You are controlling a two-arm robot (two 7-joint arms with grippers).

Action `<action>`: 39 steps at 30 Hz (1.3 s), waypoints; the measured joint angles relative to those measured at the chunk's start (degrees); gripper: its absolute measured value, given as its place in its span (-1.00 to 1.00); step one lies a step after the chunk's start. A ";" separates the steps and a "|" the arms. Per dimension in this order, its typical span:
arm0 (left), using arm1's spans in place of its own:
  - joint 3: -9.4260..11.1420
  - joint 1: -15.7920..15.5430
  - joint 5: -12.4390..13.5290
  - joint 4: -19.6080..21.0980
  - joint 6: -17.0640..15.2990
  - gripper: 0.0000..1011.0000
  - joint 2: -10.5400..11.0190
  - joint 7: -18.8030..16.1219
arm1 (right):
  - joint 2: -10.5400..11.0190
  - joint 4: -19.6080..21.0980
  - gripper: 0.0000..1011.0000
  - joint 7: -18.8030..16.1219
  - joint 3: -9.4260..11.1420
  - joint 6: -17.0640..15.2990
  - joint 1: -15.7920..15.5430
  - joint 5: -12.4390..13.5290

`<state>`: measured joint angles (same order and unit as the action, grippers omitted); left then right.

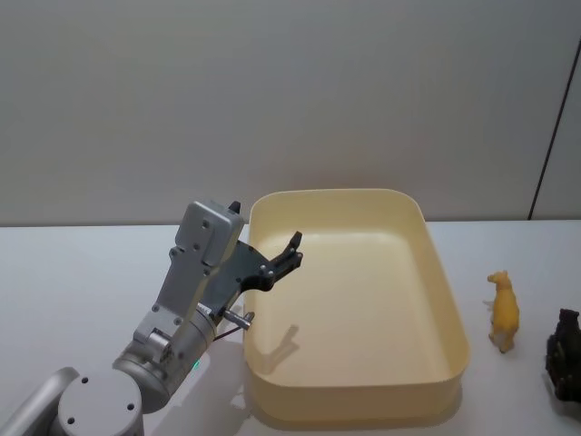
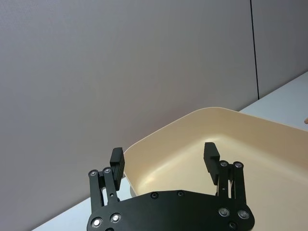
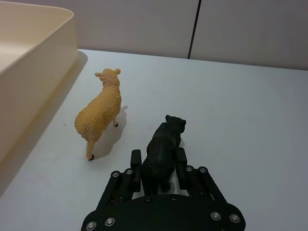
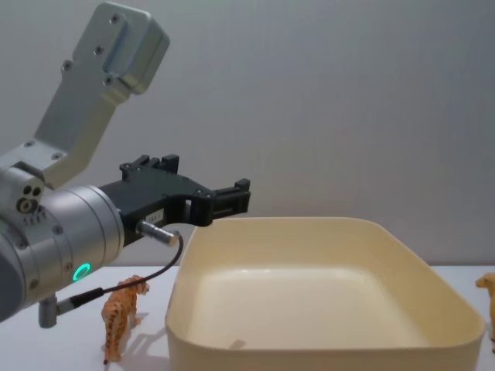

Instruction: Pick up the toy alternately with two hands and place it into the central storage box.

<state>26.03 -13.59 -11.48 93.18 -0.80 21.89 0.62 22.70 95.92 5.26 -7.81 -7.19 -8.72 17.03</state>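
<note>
Black toy (image 3: 163, 144) right of box (image 1: 449, 309), pinched in narrow right gripper (image 3: 159, 161). Yellow sheep (image 3: 98, 118) just beside, between toy and box. Striped tiger (image 4: 124, 313) standing left of box, near its front corner. Farther on, over box's left rim, left gripper (image 1: 292, 251) spread wide, empty.

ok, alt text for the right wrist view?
The right tool is closed on the rear of a black toy animal that stands on the white table. A yellow toy sheep stands next to it without touching it. The wall of the cream storage box lies beyond the sheep.
</note>
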 joint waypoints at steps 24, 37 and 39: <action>0.00 0.00 0.00 0.00 0.00 0.98 0.00 0.00 | -0.63 1.93 -0.37 -0.88 0.26 5.15 0.70 -1.87; 0.00 0.00 0.00 -0.01 0.00 0.98 0.00 0.00 | -1.10 5.36 -0.37 -6.35 0.12 9.19 2.78 -2.85; 0.00 0.00 0.00 0.00 0.00 0.98 0.00 0.00 | -1.27 5.73 -0.37 -7.87 -0.03 9.40 3.35 -2.87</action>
<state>26.02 -13.59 -11.48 93.17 -0.80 21.89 0.62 21.43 101.66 -2.61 -7.84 2.21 -5.36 14.16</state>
